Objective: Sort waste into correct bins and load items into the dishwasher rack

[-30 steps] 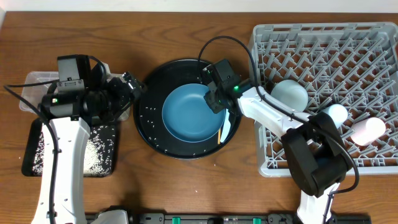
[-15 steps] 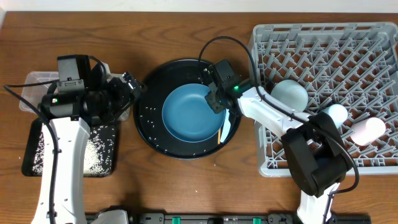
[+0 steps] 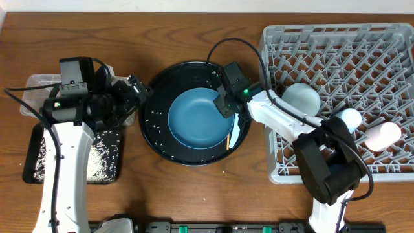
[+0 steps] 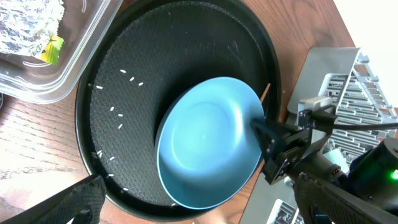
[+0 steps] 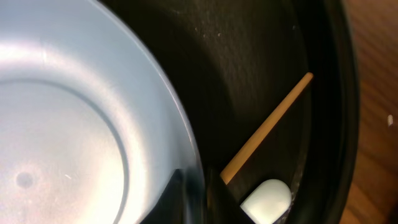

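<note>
Overhead: clamping the right gripper on the right rim of the light blue plate, inside the round black tray left of the dishwasher rack; hovering the left gripper at the tray's left edge, grip impossible to tell. Left wrist: showing foil and yellow wrapper in the clear tub, rice grains across the tray. Right wrist: pinching the plate's rim between dark fingers, beside chopstick and white spoon.
</note>
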Controlling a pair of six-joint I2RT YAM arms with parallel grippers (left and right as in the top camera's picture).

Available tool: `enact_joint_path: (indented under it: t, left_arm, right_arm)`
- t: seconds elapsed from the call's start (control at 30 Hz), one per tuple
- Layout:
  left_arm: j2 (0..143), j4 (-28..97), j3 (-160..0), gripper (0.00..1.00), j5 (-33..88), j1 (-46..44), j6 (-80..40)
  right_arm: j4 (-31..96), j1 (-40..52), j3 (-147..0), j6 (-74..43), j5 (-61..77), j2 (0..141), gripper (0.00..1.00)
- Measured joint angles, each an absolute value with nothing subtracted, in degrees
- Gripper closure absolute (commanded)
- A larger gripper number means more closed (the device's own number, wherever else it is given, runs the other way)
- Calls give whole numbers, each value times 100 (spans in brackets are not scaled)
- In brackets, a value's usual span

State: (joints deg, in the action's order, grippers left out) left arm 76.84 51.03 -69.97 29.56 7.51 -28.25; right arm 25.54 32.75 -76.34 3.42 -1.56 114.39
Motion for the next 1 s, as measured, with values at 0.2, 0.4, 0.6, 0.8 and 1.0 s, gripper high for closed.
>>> enact_joint_path:
  t: [0.2,0.4,0.6,0.8,1.0]
  left_arm:
    - [7684,5103,-6997,2,2956,751,-2825]
    - [7684,5103,-6997,2,2956,751,-2825]
    - [7684,5103,-6997,2,2956,751,-2825]
    - [7682,5103,-6997,2,2956,751,-2825]
    - [7684,5103,-6997,2,2956,751,-2825]
  right_arm:
    - [2571,3275,-7634,340,-156,11439,96]
    - [2543,3275,-7644,316,-123,11437,99]
    - [2499,3275,-7644,318,-104,11402,99]
    - [2491,3275,-7644,318,-115,10945,99]
    - [2596,3275,-7644,318,-139,10038,99]
